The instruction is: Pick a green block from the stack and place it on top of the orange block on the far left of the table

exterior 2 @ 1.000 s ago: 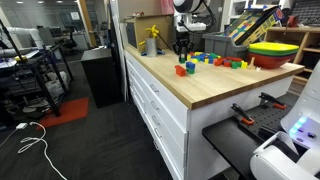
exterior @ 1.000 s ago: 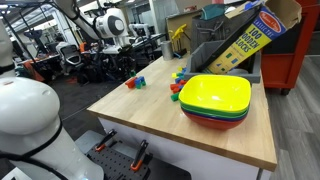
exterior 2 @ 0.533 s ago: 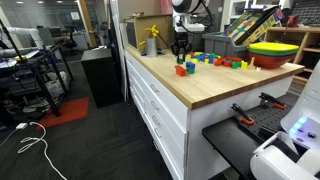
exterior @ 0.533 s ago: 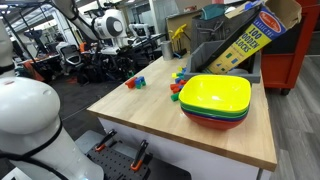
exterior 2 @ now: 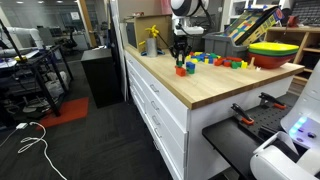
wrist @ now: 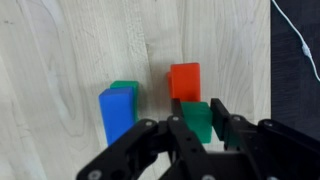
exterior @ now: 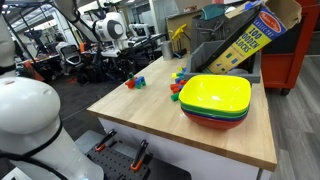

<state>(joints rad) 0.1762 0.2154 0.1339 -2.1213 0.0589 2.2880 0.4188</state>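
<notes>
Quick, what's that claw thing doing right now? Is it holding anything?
Gripper: closed, holding the green block.

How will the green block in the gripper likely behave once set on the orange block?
The green block looks rigid and flat-faced, so it should not roll. The orange block is about equally small, so an off-centre release may topple it.

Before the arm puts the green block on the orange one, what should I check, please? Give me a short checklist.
1. Green block held in gripper: ok.
2. Top of orange block free: ok.
3. Green block centred over orange block: ok, roughly above it in the exterior views.
4. Blue block apart from orange block: ok, gap between them.
5. Height above orange block: a few cm at most.
</notes>
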